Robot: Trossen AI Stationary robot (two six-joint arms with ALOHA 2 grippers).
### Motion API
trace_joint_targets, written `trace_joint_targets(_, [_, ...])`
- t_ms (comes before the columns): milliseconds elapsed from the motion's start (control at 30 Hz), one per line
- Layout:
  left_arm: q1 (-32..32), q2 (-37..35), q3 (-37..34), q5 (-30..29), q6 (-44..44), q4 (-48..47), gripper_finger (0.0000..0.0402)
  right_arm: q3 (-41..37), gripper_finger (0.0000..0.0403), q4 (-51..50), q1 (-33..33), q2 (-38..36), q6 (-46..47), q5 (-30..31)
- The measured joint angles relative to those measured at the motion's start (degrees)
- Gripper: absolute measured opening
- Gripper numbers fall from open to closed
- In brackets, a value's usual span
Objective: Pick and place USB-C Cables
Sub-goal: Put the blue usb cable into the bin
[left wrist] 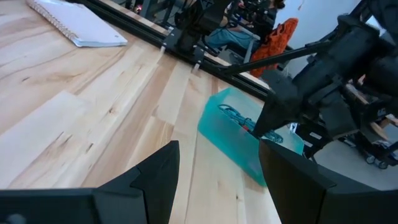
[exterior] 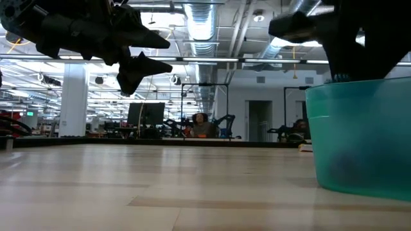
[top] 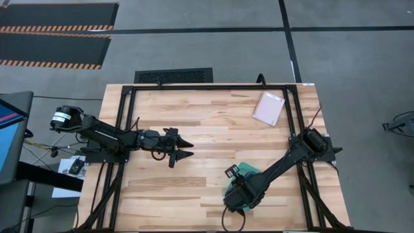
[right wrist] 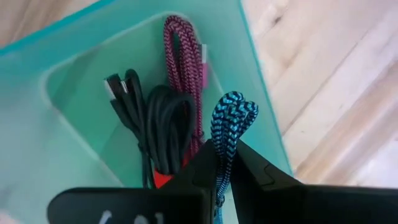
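Right gripper [right wrist: 225,163] pinches teal cable [right wrist: 229,134] over tray [right wrist: 81,81] — no legible writing.

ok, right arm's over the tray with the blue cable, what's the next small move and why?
Probably open the right gripper and let go: it pinches the teal-blue cable over the green tray, where the maroon cable and black cable already lie. The left gripper waits open mid-table.

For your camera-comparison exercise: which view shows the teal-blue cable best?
The right wrist view: the teal-blue cable sits pinched in the right tool over the green tray. The left wrist view shows a distant glimpse; high and low views hide it.
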Motion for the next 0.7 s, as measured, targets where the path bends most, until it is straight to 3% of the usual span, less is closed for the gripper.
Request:
trace_joint_targets(400, [0.0,0.0,0.0,0.0,-0.1,-0.2,0.0208,-0.7,0.0054,1.3,-0.1,2.8,1.1,-0.6])
trace_joint_targets(700, [0.0,0.0,0.0,0.0,0.8,-0.1,0.0208,-2.1,0.0095,4.0,-0.8,2.6,5.1,-1.4])
